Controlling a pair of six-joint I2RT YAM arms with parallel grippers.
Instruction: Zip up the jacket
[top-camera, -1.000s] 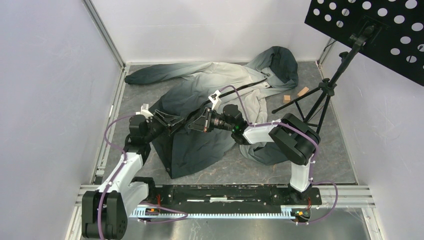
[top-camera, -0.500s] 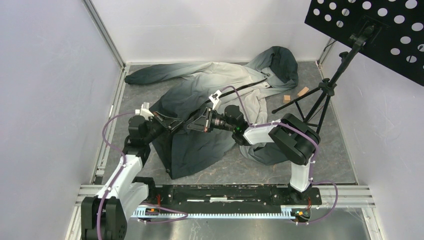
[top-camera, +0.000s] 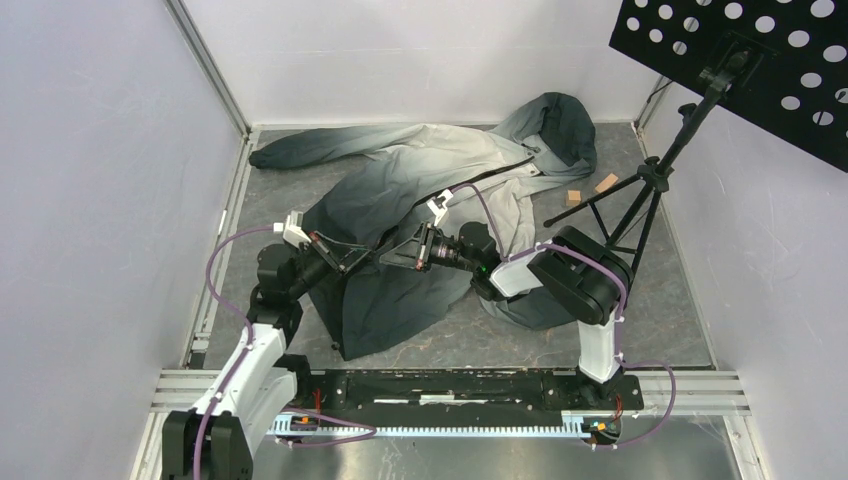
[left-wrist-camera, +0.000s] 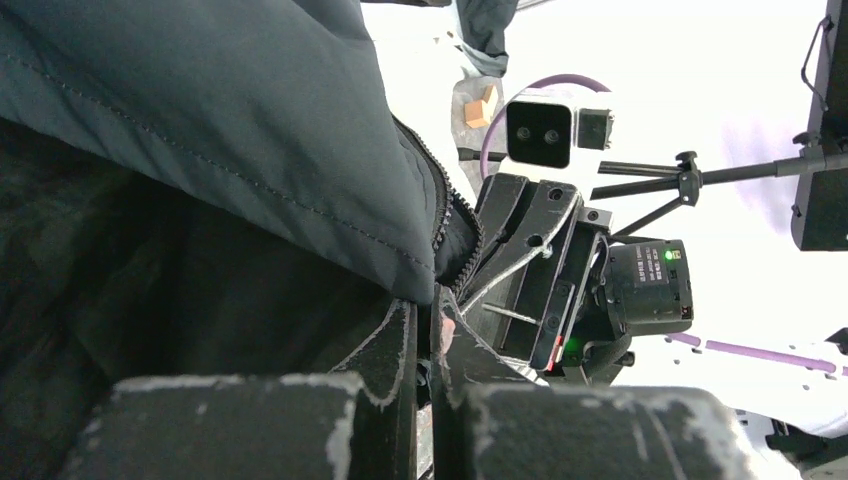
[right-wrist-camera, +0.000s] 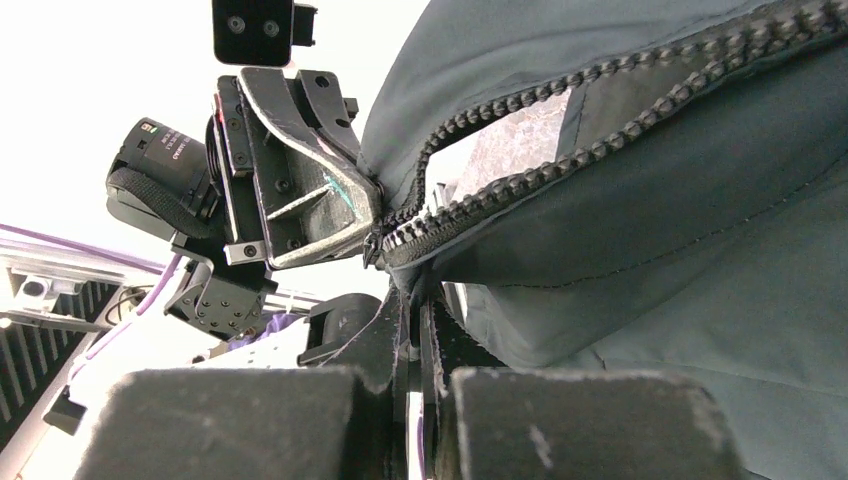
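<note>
The jacket (top-camera: 420, 165) lies spread on the grey table, hood at the back right, dark lower part towards me. Its zipper (right-wrist-camera: 560, 90) is open, the two rows of teeth meeting just above my right fingers. My left gripper (top-camera: 358, 256) is shut on the jacket's dark bottom edge (left-wrist-camera: 400, 250) beside the zipper. My right gripper (top-camera: 388, 253) faces it tip to tip and is shut on the zipper's bottom end (right-wrist-camera: 410, 265). The pinched hem is held a little above the table. In the left wrist view the left gripper (left-wrist-camera: 425, 325) pinches fabric; the right gripper (right-wrist-camera: 415, 305) does too.
A black tripod (top-camera: 640, 190) holding a perforated black board (top-camera: 760, 60) stands at the right. Two small wooden blocks (top-camera: 590, 190) lie by its legs. White walls close in on the left, back and right. A metal rail (top-camera: 450, 385) runs along the near edge.
Both grippers have shifted a little towards me with the jacket's bottom edge between them. The left arm has stretched out further and the right wrist has drawn back.
</note>
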